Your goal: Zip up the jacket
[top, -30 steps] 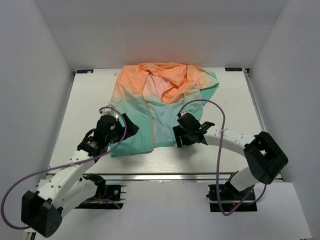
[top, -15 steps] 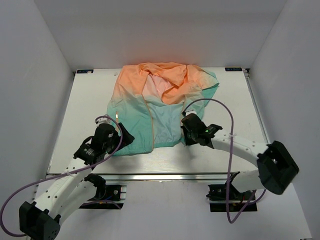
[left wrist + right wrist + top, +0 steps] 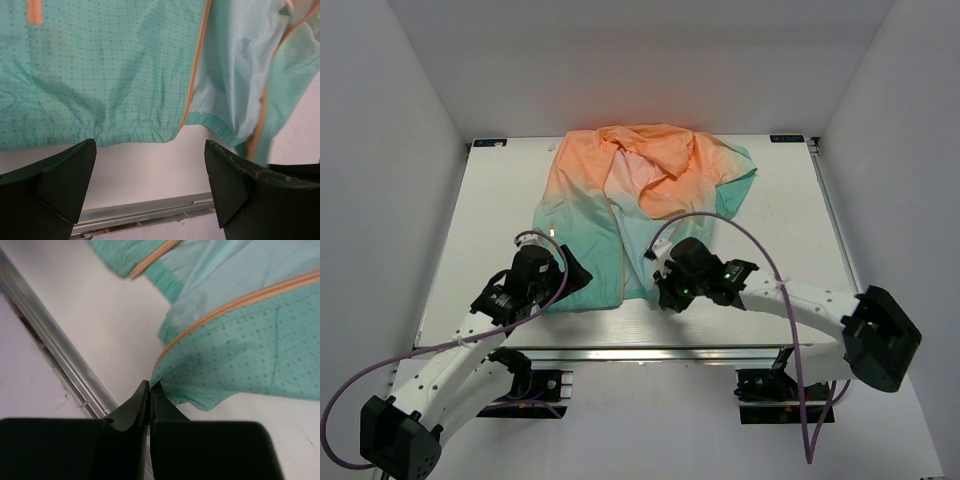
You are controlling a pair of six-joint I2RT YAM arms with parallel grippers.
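The jacket (image 3: pixel 620 190) lies open on the white table, peach-orange at the far end and teal at the near hem, with its paler lining showing in the middle. My right gripper (image 3: pixel 665 290) is shut on the bottom corner of the right front panel, where the orange zipper (image 3: pixel 225 307) ends; its jaws (image 3: pixel 150 385) pinch the teal fabric (image 3: pixel 250 345). My left gripper (image 3: pixel 570 275) hangs open over the left panel's teal lower part, holding nothing (image 3: pixel 150 145). The left panel's zipper edge (image 3: pixel 195 70) and a small orange pocket zip (image 3: pixel 33 11) show.
An aluminium rail (image 3: pixel 640 352) runs along the table's near edge, close under both grippers (image 3: pixel 140 212) (image 3: pixel 55 345). White walls enclose the table on three sides. Purple cables loop off both arms.
My right gripper has shut on the right panel's hem corner and drawn it leftward and nearer the front edge. The left arm pulled back slightly towards the front edge, still open.
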